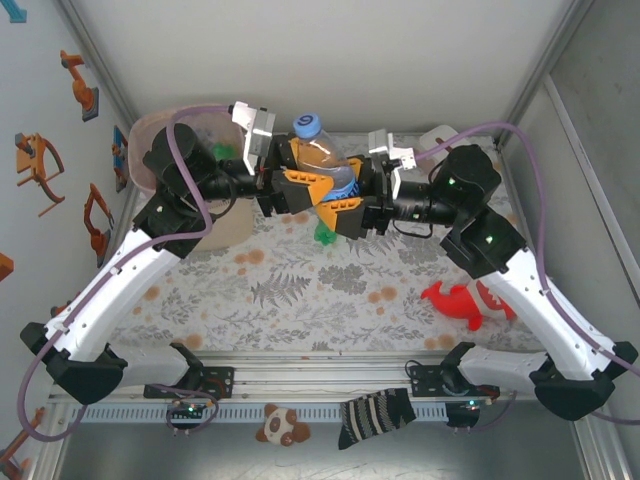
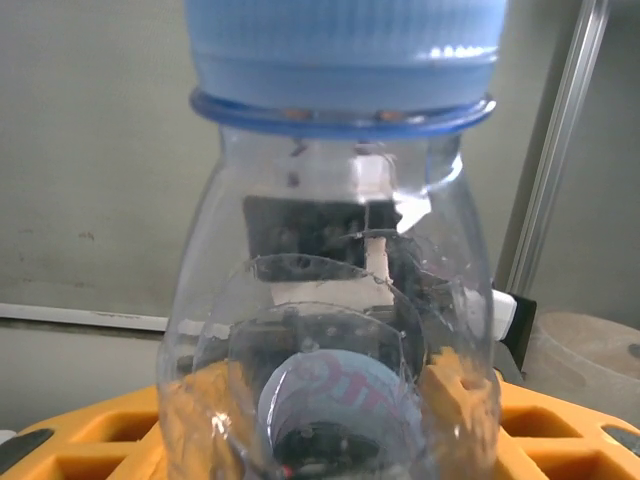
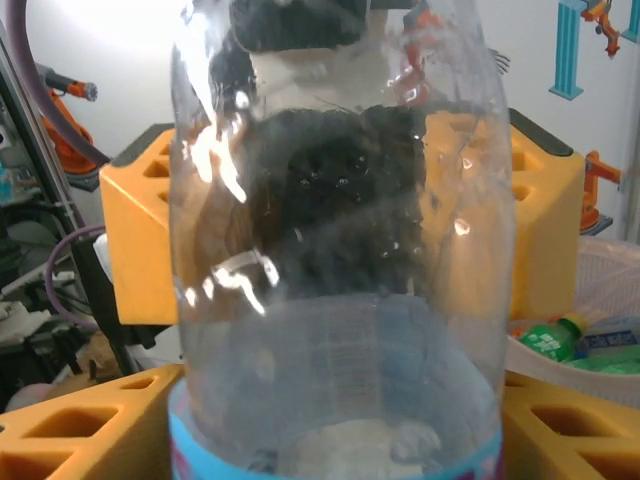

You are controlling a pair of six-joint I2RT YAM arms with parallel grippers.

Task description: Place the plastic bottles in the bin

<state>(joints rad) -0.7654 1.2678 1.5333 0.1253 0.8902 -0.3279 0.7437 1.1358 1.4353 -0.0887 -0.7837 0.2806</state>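
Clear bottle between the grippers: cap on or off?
On: a blue cap covers the neck of the clear bottle in the left wrist view.

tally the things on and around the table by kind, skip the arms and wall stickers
clear blue-capped bottle: 1
bin: 1
red toy figure: 1
striped sock: 1
plush toy: 1
green object, kind unclear: 1
white object, partly hidden: 1
total: 7
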